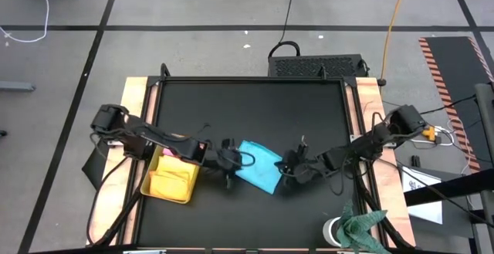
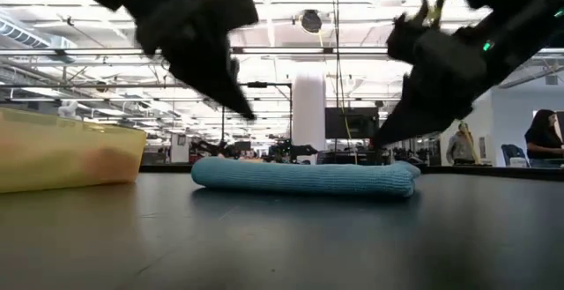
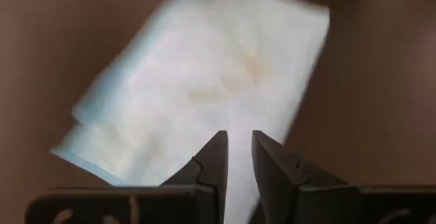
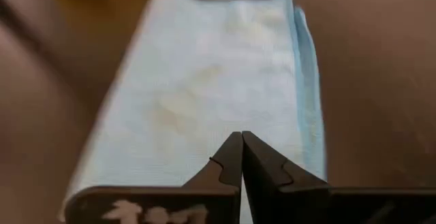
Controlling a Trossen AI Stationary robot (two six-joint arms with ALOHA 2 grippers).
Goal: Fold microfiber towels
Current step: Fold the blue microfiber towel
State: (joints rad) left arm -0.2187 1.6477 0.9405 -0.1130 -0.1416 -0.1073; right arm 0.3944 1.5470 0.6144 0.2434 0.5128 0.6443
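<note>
Both my arms are down over the middle of the counter (image 1: 309,107) right now, closer to its front edge, working the blue towel (image 1: 258,165). It's lying flat on the black surface and already doubled over, you can see the layered edge in the right wrist view (image 4: 308,81) and the thick rolled look from the low view (image 2: 304,177).

My left pincer (image 1: 228,160) is at the towel's left end. In the left wrist view (image 3: 238,157) the fingers are nearly together with a narrow gap, sitting right over the edge of the cloth. I honestly can't tell if they've got a pinch of fabric or are just resting on it.

My right pincer (image 1: 289,165) is at the towel's right end. In the right wrist view (image 4: 241,157) the fingers are pressed fully together, tips touching, over the towel's near edge. Whether any cloth is caught between them, can't tell either.

Over by the left edge of the counter there's the tray (image 1: 171,186) with a yellow towel (image 1: 174,178) in it and a bit of pink towel (image 1: 171,153) showing at its far end, just beside my left arm. Green cloth (image 1: 359,227) is bunched up at the front right corner.
</note>
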